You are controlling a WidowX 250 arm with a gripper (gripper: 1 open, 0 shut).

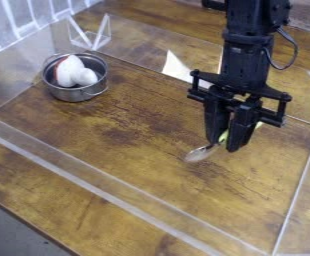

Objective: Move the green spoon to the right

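The black gripper (234,137) hangs from its arm (250,40) over the right part of the wooden table (118,120), pointing steeply down, and its two dark fingers (214,125) are clamped on the green spoon (214,142). The spoon's yellow-green handle shows as a thin bright strip in the narrow gap between the fingers, running slantwise, its upper end up and to the right inside the grip. Its silver scoop sticks out below and to the left of the fingertips, at or just above the tabletop; whether it touches the wood cannot be told. The spoon thus lies right of the table's middle, toward the near right side, inside the clear plastic walls (158,215) that ring the work area. Well apart from it, at the far left, stands a round steel bowl (75,78) with a white object (74,70) inside. A white slip of paper (175,65) lies just left of the arm
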